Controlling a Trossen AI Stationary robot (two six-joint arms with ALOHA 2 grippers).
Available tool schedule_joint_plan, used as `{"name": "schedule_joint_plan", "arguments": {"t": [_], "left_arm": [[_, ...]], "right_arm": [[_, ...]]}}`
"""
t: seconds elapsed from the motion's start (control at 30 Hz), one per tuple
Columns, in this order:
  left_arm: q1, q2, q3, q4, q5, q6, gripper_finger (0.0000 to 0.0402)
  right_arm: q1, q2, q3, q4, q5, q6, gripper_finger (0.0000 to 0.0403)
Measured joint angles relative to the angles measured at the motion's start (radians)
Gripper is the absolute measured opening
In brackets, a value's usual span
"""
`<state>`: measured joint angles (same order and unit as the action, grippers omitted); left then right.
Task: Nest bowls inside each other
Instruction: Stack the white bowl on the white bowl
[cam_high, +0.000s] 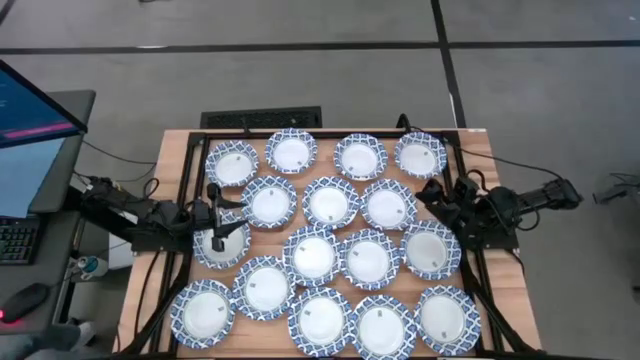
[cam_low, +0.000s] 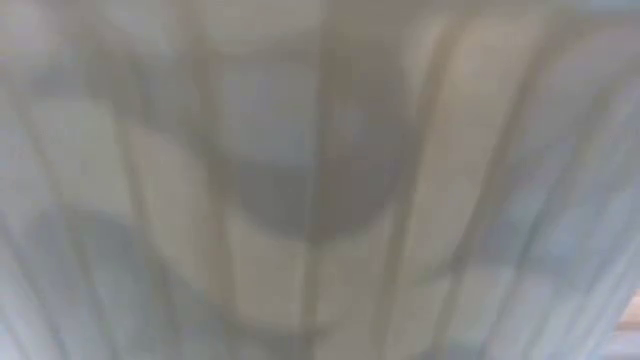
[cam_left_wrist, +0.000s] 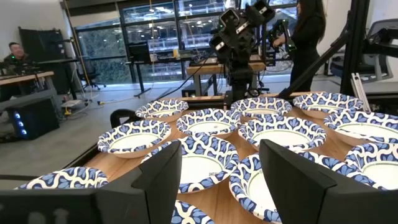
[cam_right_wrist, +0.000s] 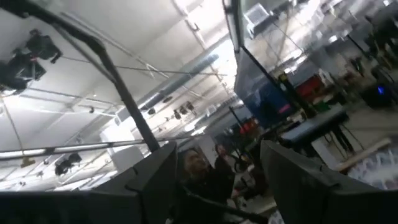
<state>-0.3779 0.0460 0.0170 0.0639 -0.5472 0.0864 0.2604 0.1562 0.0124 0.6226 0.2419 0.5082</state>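
The small round shallow bowls (cam_high: 313, 254), white inside with a blue-and-white lattice rim and a small dark centre mark, lie singly in four loose rows that fill the wooden worktop (cam_high: 176, 150) from far edge to near edge, many with rims touching or slightly overlapping. None looks nested yet, so the task appears to be at its start.

They look thin-walled and light, probably paper or light plastic, stiff enough to lift by one side but likely to flex or slide if pushed. The flared patterned rim is the natural place to pinch, one finger inside and one outside. Since neighbours crowd each other, a bowl at the worktop's edge with a free outer rim seems the easiest first pick.

The left gripper (cam_high: 217, 232) hovers over a bowl (cam_high: 222, 243) by the left edge, about midway along it. In the left wrist view its fingers (cam_left_wrist: 292, 180) stand well apart, holding nothing. The right gripper (cam_high: 437, 192) sits near the right edge, just beside the second-row bowl (cam_high: 388, 205). Its wrist view looks up toward the ceiling, its fingers spread with nothing between them.

A black frame (cam_high: 262, 133) borders the worktop. A monitor (cam_high: 30, 135) stands off the left side with a keyboard (cam_high: 17, 240). A person in dark clothes (cam_left_wrist: 306, 37) stands beyond the worktop. The low view is covered and shows nothing usable.
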Motion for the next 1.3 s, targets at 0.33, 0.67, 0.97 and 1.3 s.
{"name": "schedule_joint_plan", "arguments": {"t": [0.33, 0.67, 0.97, 1.3], "left_arm": [[0.0, 0.0, 0.0, 0.0, 0.0, 0.0, 0.0208], [0.0, 0.0, 0.0, 0.0, 0.0, 0.0, 0.0208], [0.0, 0.0, 0.0, 0.0, 0.0, 0.0, 0.0208], [0.0, 0.0, 0.0, 0.0, 0.0, 0.0, 0.0208]], "right_arm": [[-0.089, 0.083, 0.318, -1.096, 0.361, 0.368, 0.0255], [-0.343, 0.37, 0.592, -1.717, 0.182, 0.722, 0.0255], [-0.496, 0.716, 0.592, -1.602, -0.021, 0.594, 0.0255], [-0.512, 0.91, 0.592, -1.513, -0.027, 0.555, 0.0255]]}}
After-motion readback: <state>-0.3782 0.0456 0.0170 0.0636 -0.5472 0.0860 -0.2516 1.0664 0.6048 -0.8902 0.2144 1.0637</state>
